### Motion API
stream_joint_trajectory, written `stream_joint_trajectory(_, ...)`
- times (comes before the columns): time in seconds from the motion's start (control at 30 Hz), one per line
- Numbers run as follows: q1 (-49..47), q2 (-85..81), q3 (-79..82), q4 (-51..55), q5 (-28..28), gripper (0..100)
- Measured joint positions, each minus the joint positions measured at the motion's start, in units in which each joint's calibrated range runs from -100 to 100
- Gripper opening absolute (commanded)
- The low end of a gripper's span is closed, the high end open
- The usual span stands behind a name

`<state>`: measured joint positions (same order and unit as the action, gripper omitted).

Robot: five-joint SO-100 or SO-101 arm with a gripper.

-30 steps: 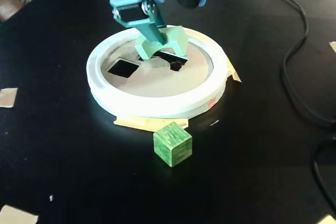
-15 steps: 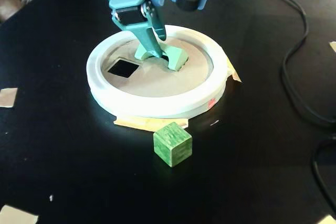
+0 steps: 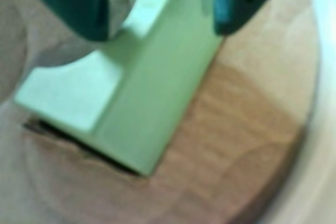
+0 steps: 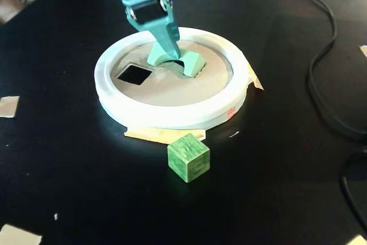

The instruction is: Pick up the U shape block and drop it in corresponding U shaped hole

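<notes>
The U shape block [image 4: 178, 61] stands partly sunk into the U shaped hole [image 4: 179, 63], in the far half of the tan cardboard disc [image 4: 166, 84], a little right of the disc's middle in the fixed view. Its two pale mint legs stick up above the cardboard with the rounded notch between them, so it sits arch-like rather than flat, and only a thin dark sliver of the cutout shows around its base.

The gripper [image 4: 167, 44] reaches down from the far edge of the table [image 4: 74, 159], its teal finger [image 4: 168, 34] lying over the block's middle. In the wrist view the block [image 3: 136, 98] fills the centre, with the two dark fingers at the top edge on either side of it; the jaws look slightly parted and may be just touching its faces, but the blur leaves it unclear whether they grip it.

The smaller square cutout [image 4: 134, 74] lies open toward the disc's left side. The white ring [image 4: 172, 116] surrounds the disc. The dark green cube [image 4: 188, 157] rests on the table just off the ring's near edge, well apart from the gripper.
</notes>
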<state>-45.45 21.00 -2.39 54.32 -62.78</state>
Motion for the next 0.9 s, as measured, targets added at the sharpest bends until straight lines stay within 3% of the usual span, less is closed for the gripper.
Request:
stream_joint_trajectory(0.7,-0.2,-10.88,-1.27,3.2,0.59,35)
stream_joint_trajectory(0.8,-0.2,-10.88,-1.27,3.2,0.59,49)
stream_joint_trajectory(0.9,-2.3,-10.88,-1.27,3.2,0.05,76)
